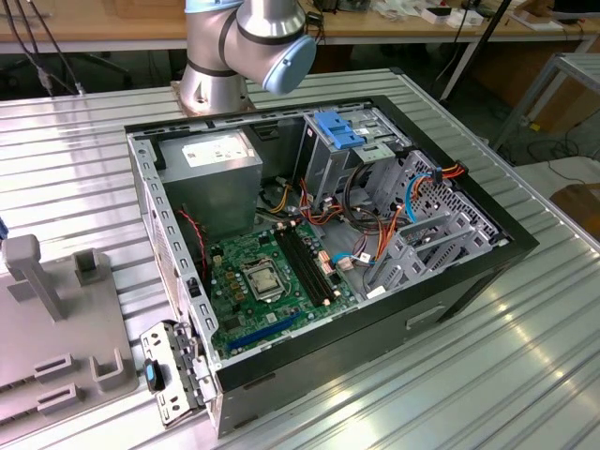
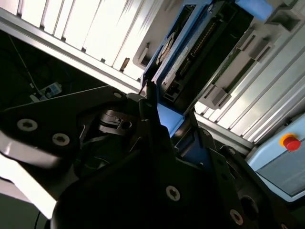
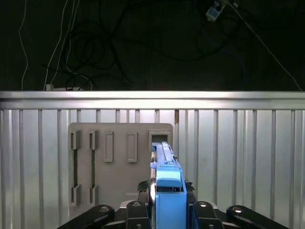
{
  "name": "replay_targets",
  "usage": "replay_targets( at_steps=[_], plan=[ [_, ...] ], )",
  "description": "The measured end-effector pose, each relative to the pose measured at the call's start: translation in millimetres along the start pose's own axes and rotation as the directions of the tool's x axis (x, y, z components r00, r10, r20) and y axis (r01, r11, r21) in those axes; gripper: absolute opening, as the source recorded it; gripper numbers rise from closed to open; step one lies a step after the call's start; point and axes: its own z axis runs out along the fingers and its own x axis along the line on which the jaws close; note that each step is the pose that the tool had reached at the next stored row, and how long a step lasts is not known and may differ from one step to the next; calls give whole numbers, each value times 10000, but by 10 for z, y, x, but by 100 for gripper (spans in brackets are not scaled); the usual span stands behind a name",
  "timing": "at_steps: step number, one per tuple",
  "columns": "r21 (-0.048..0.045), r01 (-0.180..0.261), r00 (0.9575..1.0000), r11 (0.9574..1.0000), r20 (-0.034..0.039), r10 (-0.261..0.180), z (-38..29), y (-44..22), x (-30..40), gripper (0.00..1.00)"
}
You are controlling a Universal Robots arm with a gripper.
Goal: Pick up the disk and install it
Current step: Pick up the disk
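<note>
In the exterior view, open computer case [image 1: 450, 281] on the ribbed counter [image 1: 75, 141], arm base [image 1: 211, 75] beyond it. In the second wrist view, claw [image 2: 169, 119] clamped on the disk [image 2: 190, 52]. In the first wrist view, disk edge-on, grey slotted plate [image 3: 119, 181] beyond.

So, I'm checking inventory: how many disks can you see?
1: the disk, clamped edge-on in the tool in both wrist views, with the grey fixture plate beyond it. More could be hidden inside the computer case.
</note>
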Motion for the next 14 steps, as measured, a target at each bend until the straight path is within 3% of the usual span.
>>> replay_targets(
  at_steps=[2, 4, 7, 14],
  plan=[
    [-1, 0, 10000, 10000, -1, 0, -85, -2, 0, 37],
    [1, 0, 10000, 10000, 0, 0, -126, -3, 0, 37],
    [-1, 0, 10000, 10000, -1, 0, -274, -6, 0, 37],
    [0, 0, 10000, 10000, -1, 0, -536, -12, -1, 37]
  ],
)
